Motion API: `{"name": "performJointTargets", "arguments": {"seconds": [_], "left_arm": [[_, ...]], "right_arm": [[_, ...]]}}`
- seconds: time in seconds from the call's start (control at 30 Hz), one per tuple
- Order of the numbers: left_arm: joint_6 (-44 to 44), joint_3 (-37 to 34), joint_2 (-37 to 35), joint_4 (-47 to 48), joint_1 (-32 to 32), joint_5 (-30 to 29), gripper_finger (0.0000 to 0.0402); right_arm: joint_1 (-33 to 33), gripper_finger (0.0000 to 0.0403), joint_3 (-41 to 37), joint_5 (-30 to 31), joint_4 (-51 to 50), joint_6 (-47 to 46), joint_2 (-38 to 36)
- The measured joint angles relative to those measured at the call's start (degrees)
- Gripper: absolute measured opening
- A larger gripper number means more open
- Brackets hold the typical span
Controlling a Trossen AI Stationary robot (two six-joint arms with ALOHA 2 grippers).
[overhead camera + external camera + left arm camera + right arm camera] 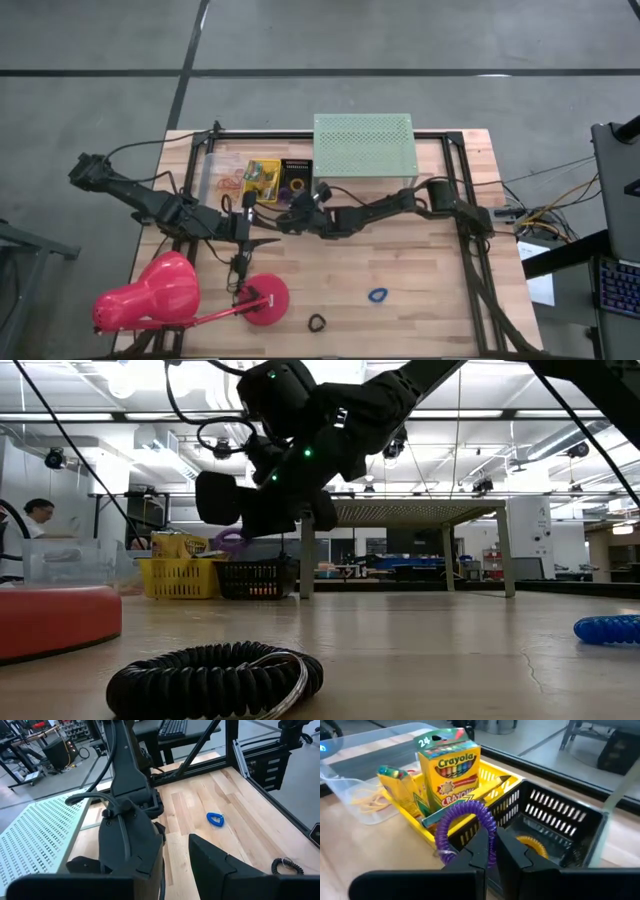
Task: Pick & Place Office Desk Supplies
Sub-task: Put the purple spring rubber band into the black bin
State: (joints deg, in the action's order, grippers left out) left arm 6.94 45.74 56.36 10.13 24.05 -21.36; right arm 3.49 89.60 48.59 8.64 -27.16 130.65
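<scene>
Even, fairly bright indoor light falls from above; in the low view, rows of ceiling strip lights (470, 455) glow white and bleach the room beyond the right gripper (262, 525). That gripper reads as a dark, backlit mass with small green indicator dots. The black coil loop (215, 680), nearest the lens, is soft, and the wooden table (420, 650) shows a pale sheen. From above, shadows under the arms are faint and short. In the right wrist view, the fingers (470, 855) blur at close range, while the crayon box (451, 770) just beyond them is crisp.
</scene>
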Motion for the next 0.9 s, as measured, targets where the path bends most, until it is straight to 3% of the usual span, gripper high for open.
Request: {"name": "performJointTargets", "arguments": {"seconds": [0.33, 0.6, 0.9], "left_arm": [[0.1, 0.0, 0.0, 0.0, 0.0, 0.0, 0.0098], [0.1, 0.0, 0.0, 0.0, 0.0, 0.0, 0.0098], [0.1, 0.0, 0.0, 0.0, 0.0, 0.0, 0.0098]], "right_arm": [[0.3, 0.0018, 0.0, 7.2, 0.1, 1.1, 0.0], [0.2, 0.0018, 0.0, 7.1, -3.1, 1.2, -0.1], [-0.1, 0.0018, -0.6, 6.7, -9.5, -5.8, -0.1]]}}
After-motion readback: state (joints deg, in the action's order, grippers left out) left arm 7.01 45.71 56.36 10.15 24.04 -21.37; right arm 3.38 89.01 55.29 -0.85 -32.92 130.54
